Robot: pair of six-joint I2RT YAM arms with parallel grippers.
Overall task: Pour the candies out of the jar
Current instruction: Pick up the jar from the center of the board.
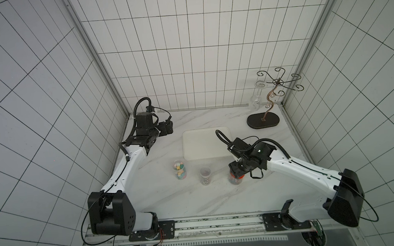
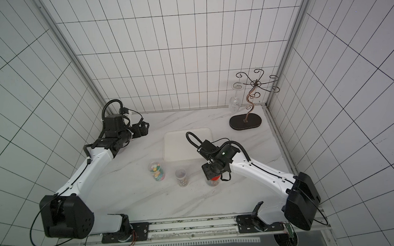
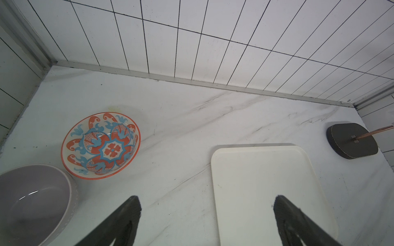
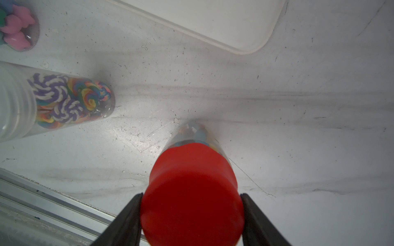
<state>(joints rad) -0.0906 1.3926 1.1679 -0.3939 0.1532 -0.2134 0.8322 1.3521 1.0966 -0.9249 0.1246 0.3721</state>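
Candies [image 4: 195, 133] sit inside a clear jar [image 1: 236, 179] w/ a red lid [image 4: 193, 170], upright on the tabletop [image 1: 220, 198] close to the robot-side right corner of the tray [image 1: 204, 142]. In the right wrist view we make out only a sliver of pale blue & yellow pieces through the wall below the lid.

We see the right end effector [image 4: 191, 194] directly above that jar, pointing down. Its fingers [image 4: 125, 219] flank the lid & sit right up against its sides; they pinch it.

Two more open-mouthed jars stand along the tray's robot-side edge, apart from it & from each other: a jar of swirl discs [image 1: 205, 175] approx opposite the edge's middle, and a jar of pastel lumps [image 1: 179, 170] off the left corner.

The left end effector [image 3: 205, 204] hovers by the tray's far left corner, jaws spread wide. Left of the tray, the left wrist view shows a patterned bowl [image 3: 100, 146] & a grey bowl [image 3: 32, 202] just beside it. Beyond the tray's far right corner stands a wire glass rack [image 1: 263, 121] on a dark oval base, w/ a wine glass [image 1: 256, 100] hanging upside down from it.
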